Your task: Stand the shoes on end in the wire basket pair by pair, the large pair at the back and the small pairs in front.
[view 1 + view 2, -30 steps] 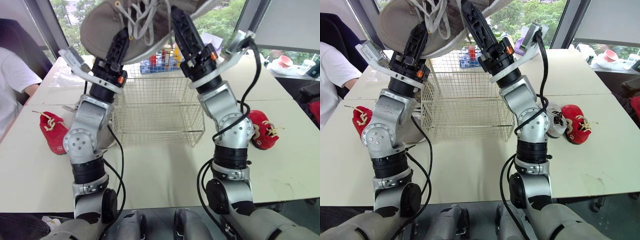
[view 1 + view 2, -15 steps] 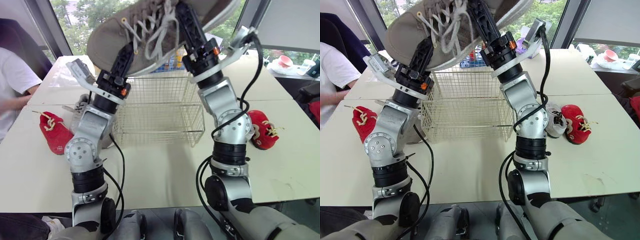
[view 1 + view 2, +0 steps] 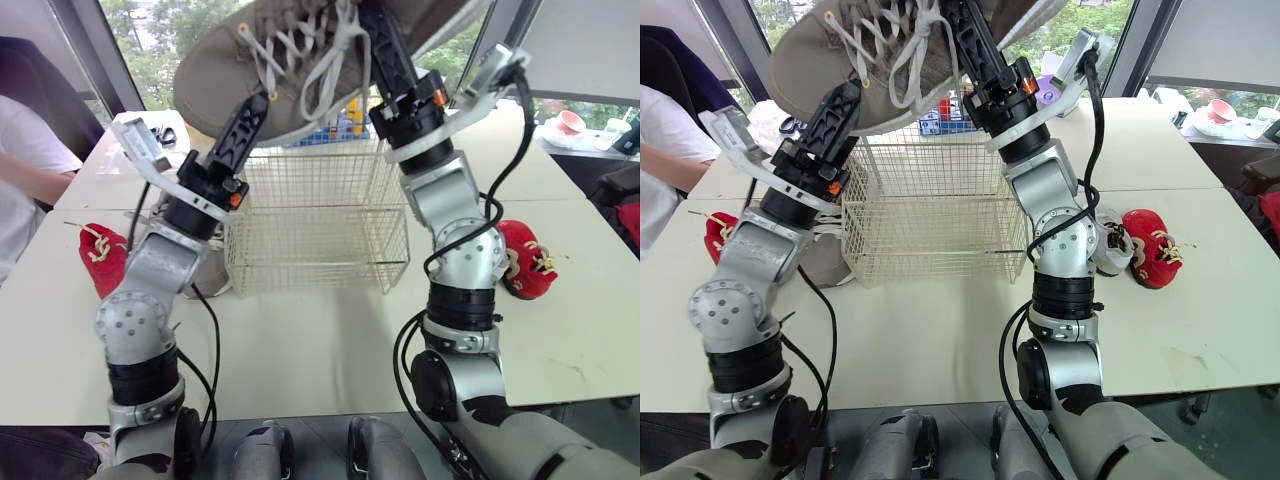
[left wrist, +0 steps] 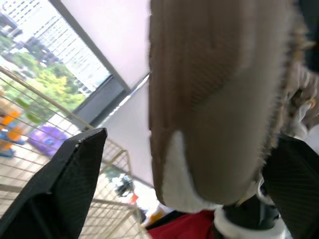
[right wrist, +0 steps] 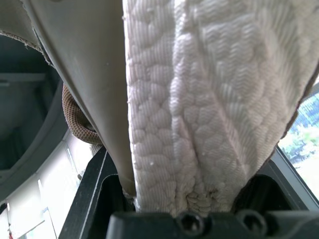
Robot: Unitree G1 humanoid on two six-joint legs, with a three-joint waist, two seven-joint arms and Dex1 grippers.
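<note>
A large grey-brown sneaker (image 3: 260,60) with pale laces hangs high over the wire basket (image 3: 320,240), toe toward my left. My right gripper (image 3: 385,50) is shut on it, and its whitish sole (image 5: 199,99) is clamped between the fingers. My left gripper (image 3: 248,115) sits just under the toe end, open, with the shoe's toe (image 4: 209,124) between its spread fingers (image 4: 70,189). A red small shoe (image 3: 105,260) lies left of the basket and another red one (image 3: 525,260) lies to its right.
A grey shoe (image 3: 205,270) lies against the basket's left side and a pale one (image 3: 1108,245) sits by the right red shoe. A rack of bottles (image 3: 340,125) stands behind the basket. A person in a white shirt (image 3: 30,170) sits at the left edge.
My left gripper has opened, let go of the sneaker's toe end and dropped down and to the left. My right gripper has shut on the sneaker and holds it raised.
</note>
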